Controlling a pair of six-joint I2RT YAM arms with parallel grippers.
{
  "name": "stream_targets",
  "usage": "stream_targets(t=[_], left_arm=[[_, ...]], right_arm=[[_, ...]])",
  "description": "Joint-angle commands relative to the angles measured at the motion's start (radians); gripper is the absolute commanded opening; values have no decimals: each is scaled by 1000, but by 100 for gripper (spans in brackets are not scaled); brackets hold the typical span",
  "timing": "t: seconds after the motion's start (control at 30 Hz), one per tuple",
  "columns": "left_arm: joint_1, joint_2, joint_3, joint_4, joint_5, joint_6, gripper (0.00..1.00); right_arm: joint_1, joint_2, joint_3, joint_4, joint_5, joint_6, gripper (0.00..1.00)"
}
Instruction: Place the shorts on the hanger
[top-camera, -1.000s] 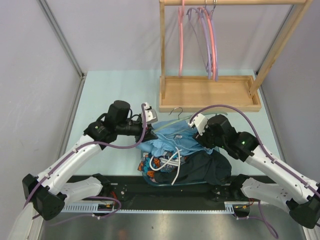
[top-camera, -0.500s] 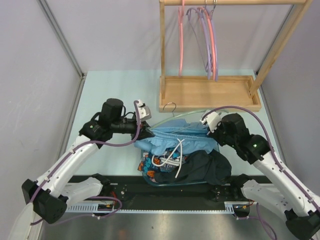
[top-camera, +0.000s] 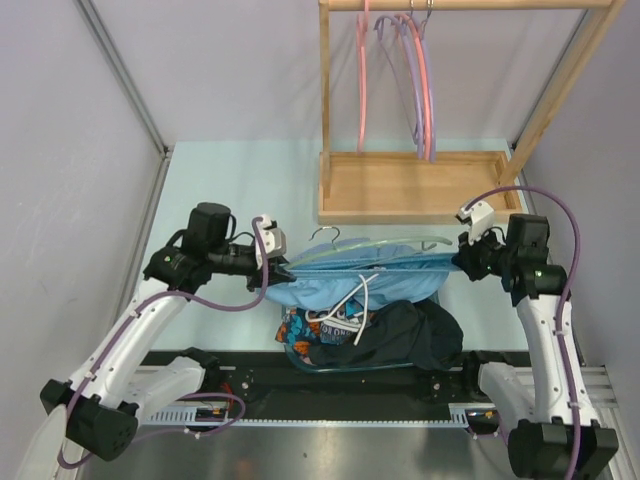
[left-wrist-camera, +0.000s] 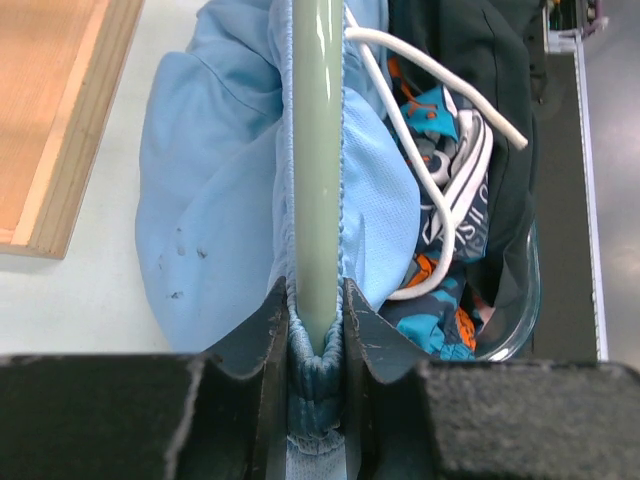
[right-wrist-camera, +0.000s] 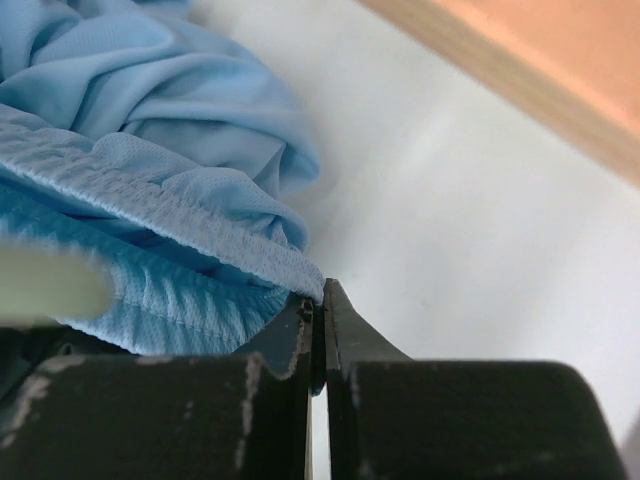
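The light-blue shorts hang stretched between my two grippers above the table, with the white drawstring dangling from them. The sage hanger runs along their waistband, its metal hook pointing to the back. My left gripper is shut on the hanger's end, and the waistband is bunched round that end inside the jaws. My right gripper is shut on the other edge of the shorts, pinching the waistband at its fingertips. The hanger shows only as a blur in the right wrist view.
A clear bin at the front centre holds a blue-and-orange patterned garment and a black garment, right under the shorts. A wooden rack stands at the back with pink and purple hangers.
The right gripper has shut on the shorts and swung out to the right. The left gripper has drawn left with the hanger. The shorts went from bunched to stretched along the hanger.
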Motion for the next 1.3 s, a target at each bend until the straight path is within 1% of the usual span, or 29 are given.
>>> stream_targets(t=[0.0, 0.1, 0.23, 0.33, 0.37, 0.43, 0.5, 0.53, 0.57, 0.6, 0.63, 0.77, 0.8, 0.9, 0.93, 1.0, 1.03, 1.07, 1.13, 1.27], left_arm=[[48, -51, 6, -195, -14, 215, 0], [48, -34, 5, -192, -63, 241, 0], [45, 46, 86, -264, -115, 295, 0], [28, 86, 118, -257, -192, 294, 0], [18, 96, 123, -249, -239, 294, 0], [-22, 103, 135, -217, -282, 263, 0], [-45, 121, 165, -208, -282, 232, 0], [-57, 126, 176, -195, -287, 196, 0], [-71, 133, 189, -195, -294, 183, 0], [-100, 147, 208, -195, -307, 165, 0], [-114, 150, 216, -185, -320, 153, 0], [-148, 162, 236, -155, -331, 117, 0], [-154, 164, 242, -157, -328, 116, 0], [-154, 160, 248, -155, -319, 108, 0], [-154, 152, 247, -154, -311, 110, 0], [-154, 146, 244, -155, -304, 114, 0], [-154, 146, 244, -158, -298, 117, 0], [-154, 146, 242, -155, -296, 119, 0], [-154, 150, 247, -158, -290, 122, 0], [-154, 161, 270, -162, -249, 131, 0]], right_arm=[[-153, 70, 60, -12, 81, -70, 0], [-155, 79, 98, -4, 60, -61, 0], [-153, 74, 162, -19, 49, -61, 0], [-140, 67, 211, -44, 32, -65, 0], [-129, 58, 224, -47, 41, -65, 0], [-68, 41, 238, -51, 60, -65, 0], [-2, 28, 260, -53, 107, -47, 0], [88, 27, 270, -54, 130, -38, 0], [130, 27, 277, -53, 191, -19, 0], [171, 31, 299, -51, 220, -5, 0], [249, 36, 310, -54, 247, 7, 0], [371, 70, 353, -61, 372, 61, 0], [380, 77, 360, -70, 379, 76, 0], [383, 93, 403, -94, 354, 93, 18], [382, 90, 412, -99, 344, 96, 35], [377, 73, 435, -108, 279, 94, 51], [376, 65, 442, -113, 255, 90, 63], [373, 48, 449, -113, 198, 84, 68], [371, 38, 458, -110, 146, 61, 73], [374, 33, 477, -107, -24, -20, 77]])
